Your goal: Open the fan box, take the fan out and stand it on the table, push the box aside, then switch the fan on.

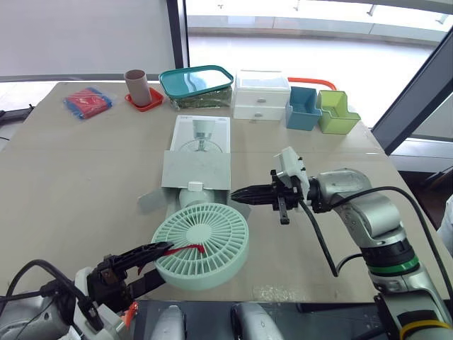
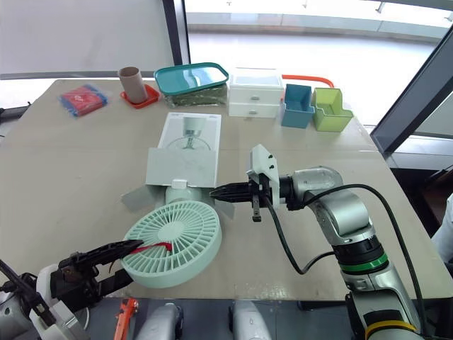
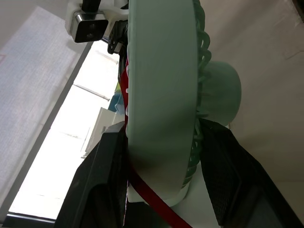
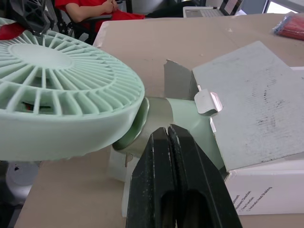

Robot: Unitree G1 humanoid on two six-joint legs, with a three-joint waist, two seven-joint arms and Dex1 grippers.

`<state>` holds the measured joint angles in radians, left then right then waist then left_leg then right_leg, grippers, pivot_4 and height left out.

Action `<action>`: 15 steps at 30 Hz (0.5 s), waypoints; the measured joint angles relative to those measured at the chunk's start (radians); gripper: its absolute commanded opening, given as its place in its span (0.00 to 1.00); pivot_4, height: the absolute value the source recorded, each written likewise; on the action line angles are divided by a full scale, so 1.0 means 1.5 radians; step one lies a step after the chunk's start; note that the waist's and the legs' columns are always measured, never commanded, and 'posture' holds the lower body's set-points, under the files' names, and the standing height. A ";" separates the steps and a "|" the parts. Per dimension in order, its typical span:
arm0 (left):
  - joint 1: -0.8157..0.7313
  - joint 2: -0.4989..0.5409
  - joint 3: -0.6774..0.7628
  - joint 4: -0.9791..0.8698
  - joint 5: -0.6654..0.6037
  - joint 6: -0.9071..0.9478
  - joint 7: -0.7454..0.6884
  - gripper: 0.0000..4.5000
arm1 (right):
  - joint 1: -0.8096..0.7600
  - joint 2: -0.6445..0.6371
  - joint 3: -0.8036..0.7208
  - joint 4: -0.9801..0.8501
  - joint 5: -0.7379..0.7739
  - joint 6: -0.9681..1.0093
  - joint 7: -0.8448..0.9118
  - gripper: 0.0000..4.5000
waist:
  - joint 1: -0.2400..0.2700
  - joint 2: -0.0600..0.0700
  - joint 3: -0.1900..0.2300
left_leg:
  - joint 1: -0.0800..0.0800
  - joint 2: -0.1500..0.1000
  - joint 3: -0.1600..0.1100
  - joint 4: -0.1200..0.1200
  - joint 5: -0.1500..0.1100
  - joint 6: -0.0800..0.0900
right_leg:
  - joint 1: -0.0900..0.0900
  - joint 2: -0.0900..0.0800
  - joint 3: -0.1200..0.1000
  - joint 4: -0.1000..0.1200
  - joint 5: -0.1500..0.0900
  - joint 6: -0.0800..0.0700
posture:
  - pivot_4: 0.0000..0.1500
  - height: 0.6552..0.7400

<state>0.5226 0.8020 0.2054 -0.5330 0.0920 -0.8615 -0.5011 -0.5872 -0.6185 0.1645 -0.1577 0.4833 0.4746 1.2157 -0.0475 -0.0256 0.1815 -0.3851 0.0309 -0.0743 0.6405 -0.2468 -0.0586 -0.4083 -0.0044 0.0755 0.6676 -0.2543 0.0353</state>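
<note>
The mint-green fan (image 1: 202,244) is held up at the table's near edge, a red strip across its grille. Its stem (image 4: 187,118) still reaches into the open end of the white fan box (image 1: 202,138), whose grey flap (image 1: 197,170) is folded out flat. My left gripper (image 1: 166,261) is shut on the near-left rim of the fan's round head, one black finger (image 3: 99,185) on each face. My right gripper (image 1: 236,193) is shut and holds nothing; its tips point at the fan's stem by the box opening, just to its right.
Along the far edge stand a red-and-blue packet (image 1: 87,101), a brown cup (image 1: 136,86) on a red coaster, a teal-lidded container (image 1: 196,83), a white drawer unit (image 1: 261,93), a blue bin (image 1: 304,108) and a green bin (image 1: 335,113). A person in red (image 4: 90,9) sits beyond the table's left edge.
</note>
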 measured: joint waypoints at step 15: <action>0.078 -0.057 0.050 -0.166 -0.126 0.212 -0.024 0.40 | -0.029 0.007 0.020 0.069 -0.028 -0.040 0.048 0.00 | -0.001 0.000 0.000 | 0.000 0.000 0.001 0.001 0.000 0.000 | 0.000 0.001 0.001 0.000 0.000 0.000 | 1.00 1.00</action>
<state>0.6401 0.7167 0.2802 -0.7827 -0.0965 -0.5435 -0.5365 -0.6309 -0.6073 0.1940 -0.0545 0.4412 0.4144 1.2870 -0.0483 -0.0256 0.1817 -0.3851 0.0310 -0.0733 0.6414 -0.2468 -0.0586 -0.4082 -0.0031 0.0770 0.6676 -0.2545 0.0355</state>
